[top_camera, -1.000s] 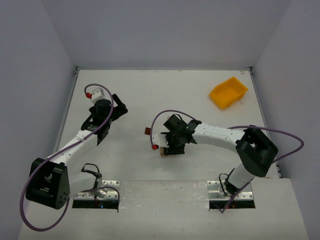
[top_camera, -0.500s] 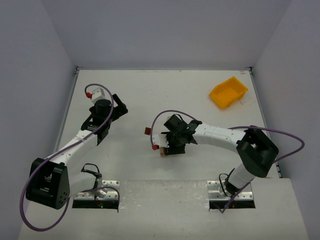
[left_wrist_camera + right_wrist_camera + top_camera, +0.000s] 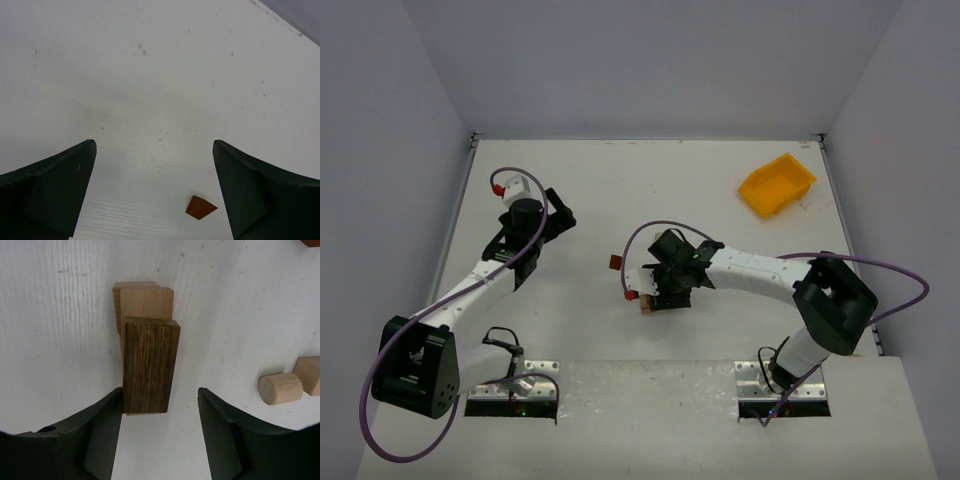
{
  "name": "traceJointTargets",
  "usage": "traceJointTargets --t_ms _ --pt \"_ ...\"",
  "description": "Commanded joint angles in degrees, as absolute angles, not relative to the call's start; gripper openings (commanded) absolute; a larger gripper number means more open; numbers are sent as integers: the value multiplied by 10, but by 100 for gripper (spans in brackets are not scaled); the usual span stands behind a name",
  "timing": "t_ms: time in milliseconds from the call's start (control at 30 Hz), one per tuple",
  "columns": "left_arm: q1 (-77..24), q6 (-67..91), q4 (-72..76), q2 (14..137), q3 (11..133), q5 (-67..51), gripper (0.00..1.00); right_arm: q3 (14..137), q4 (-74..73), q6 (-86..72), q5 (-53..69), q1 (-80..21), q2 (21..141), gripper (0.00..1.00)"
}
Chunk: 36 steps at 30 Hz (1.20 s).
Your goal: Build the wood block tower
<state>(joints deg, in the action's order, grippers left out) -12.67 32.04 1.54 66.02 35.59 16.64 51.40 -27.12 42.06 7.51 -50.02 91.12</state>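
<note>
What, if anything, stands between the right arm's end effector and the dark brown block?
Nothing visible. The dark brown block, lying on the pale blocks, sits between the right end effector's open fingers: one finger at its edge, only bare table across the gap to the other.

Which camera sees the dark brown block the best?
The right wrist view. There the dark brown block fills the middle with its grain clear, lying on pale blocks between the fingers of the right gripper. In the top view that gripper covers it. The left wrist view does not show it.
</note>
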Motion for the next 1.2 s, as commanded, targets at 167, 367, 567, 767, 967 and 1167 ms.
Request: traceJointTargets --t_ms 167,367,567,767,967,1167 --pt "-123 312 44 658 380 157 100 575 -348 425 114 -504 845 64" --pt "-123 307 53 658 381 135 100 615 -343 417 98 -504 783 71" --pt "-123 303 55 649 390 104 100 680 -222 309 -3 -496 804 99" --pt "-123 313 48 625 394 105 100 889 -242 185 -169 -481 940 99" --pt "-122 317 47 613 384 101 100 1043 -307 -16 -182 -407 1020 99" --pt "-122 315 48 618 375 85 100 896 -280 -213 -131 -356 982 99"
